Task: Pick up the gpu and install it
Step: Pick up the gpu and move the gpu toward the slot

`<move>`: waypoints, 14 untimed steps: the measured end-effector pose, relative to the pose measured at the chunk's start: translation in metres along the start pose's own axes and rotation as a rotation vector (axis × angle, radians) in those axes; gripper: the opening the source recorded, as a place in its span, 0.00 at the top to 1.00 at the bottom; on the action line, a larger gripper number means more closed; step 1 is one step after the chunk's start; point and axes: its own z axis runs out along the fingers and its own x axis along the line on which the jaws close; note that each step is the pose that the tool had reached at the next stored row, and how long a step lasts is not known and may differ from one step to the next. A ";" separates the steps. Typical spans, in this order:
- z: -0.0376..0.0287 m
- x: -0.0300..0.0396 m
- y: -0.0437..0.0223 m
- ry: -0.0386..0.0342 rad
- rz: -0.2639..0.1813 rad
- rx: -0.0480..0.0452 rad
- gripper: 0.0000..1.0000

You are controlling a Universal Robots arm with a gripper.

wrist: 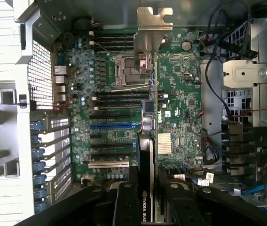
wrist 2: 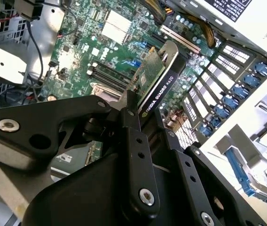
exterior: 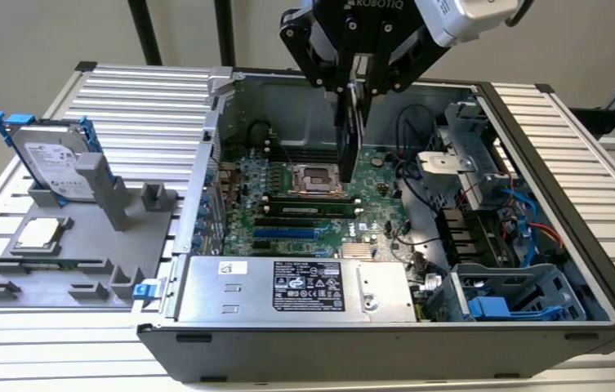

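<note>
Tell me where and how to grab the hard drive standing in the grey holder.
Grip the hard drive by its upper half, pinching its two flat faces and coming down from above. It stands on edge in the grey holder, whose slot and post cover its lower part, so the top is the part left free.

An open black metal computer case [exterior: 394,351] lies on a ribbed silver aluminium table [exterior: 144,106]. Inside it is a green motherboard [exterior: 285,220] with a square silver processor socket [exterior: 315,180] near its middle. A silver box-shaped power supply [exterior: 296,287] with a black label sits along the case's near wall. At the exterior view's left, a grey plastic fixture [exterior: 78,245] holds a silver hard drive in a blue frame [exterior: 55,163] upright, and a small square silver chip [exterior: 43,234] lies flat on it.
</note>
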 end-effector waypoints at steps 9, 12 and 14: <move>0.0002 -0.0049 0.0003 0.0000 0.000 0.0000 1.00; 0.0002 -0.0049 0.0003 0.0000 0.000 0.0000 1.00; 0.0002 -0.0050 0.0003 0.0000 0.000 0.0000 1.00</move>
